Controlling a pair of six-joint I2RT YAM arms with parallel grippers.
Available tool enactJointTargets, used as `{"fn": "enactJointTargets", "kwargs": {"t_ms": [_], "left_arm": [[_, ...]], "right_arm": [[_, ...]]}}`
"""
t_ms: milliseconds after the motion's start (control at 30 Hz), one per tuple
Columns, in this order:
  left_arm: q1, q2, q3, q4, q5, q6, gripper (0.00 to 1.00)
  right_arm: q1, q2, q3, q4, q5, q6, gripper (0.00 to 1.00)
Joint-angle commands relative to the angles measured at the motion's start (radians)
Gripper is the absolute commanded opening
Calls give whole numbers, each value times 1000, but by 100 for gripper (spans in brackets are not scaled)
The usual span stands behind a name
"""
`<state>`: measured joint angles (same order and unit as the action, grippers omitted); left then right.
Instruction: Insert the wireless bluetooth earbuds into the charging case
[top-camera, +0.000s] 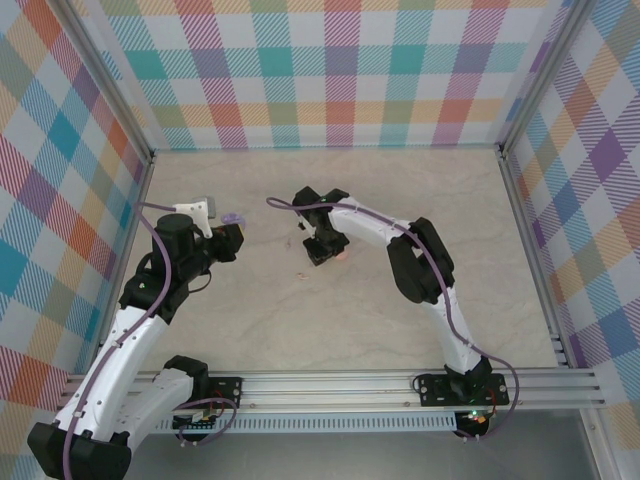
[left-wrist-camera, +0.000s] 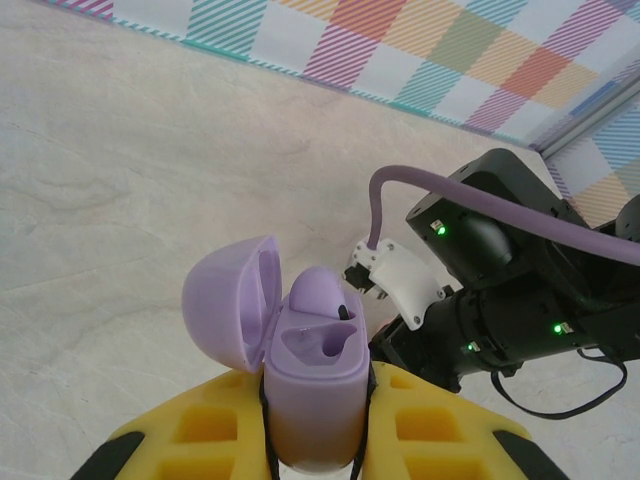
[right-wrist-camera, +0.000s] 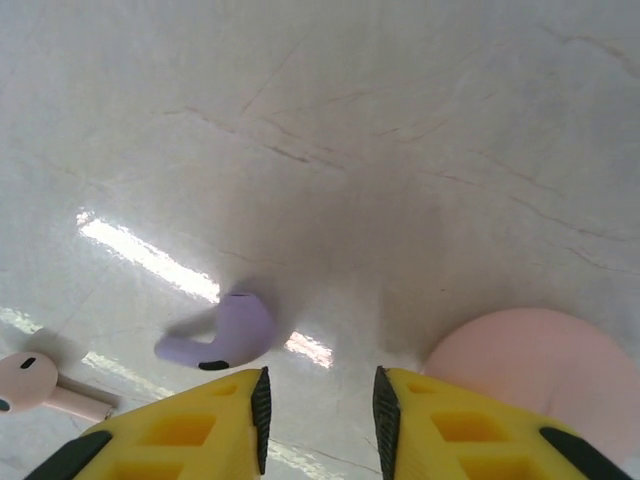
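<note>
Robot's left gripper is clamping the purple charging case, lid open with a seated purple earbud in one slot, above the tabletop toward its left edge. The right gripper, jaws parted and empty, is hovering low near the tabletop's middle, a loose purple earbud lying just beyond one fingertip (a pink earbud and a pink rounded object are lying close by). The danger: jaws closing off-centre are likely to flick the smooth bud away, or pinch it crooked for the empty slot.
</note>
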<state>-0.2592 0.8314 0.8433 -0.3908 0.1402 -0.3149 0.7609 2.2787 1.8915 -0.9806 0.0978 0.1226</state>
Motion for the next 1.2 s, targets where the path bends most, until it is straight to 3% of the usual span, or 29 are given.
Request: {"fn": "enactJointTargets", "kwargs": {"t_ms": [0, 333, 400, 533, 800, 1167], "left_arm": [[15, 1, -12, 17, 12, -6, 0], [16, 3, -12, 21, 13, -5, 0], [15, 5, -14, 27, 18, -6, 0], [15, 11, -12, 33, 25, -8, 0], [15, 11, -14, 38, 27, -3, 0], [16, 8, -15, 35, 25, 0, 0]], "right_arm": [[-2, 0, 37, -49, 0, 6, 30], [-2, -43, 15, -10, -179, 88, 32], [-2, -33, 19, -11, -160, 135, 37], [-2, 2, 45, -34, -101, 214, 37], [1, 58, 87, -16, -112, 304, 39], [20, 158, 195, -95, -40, 352, 34]]}}
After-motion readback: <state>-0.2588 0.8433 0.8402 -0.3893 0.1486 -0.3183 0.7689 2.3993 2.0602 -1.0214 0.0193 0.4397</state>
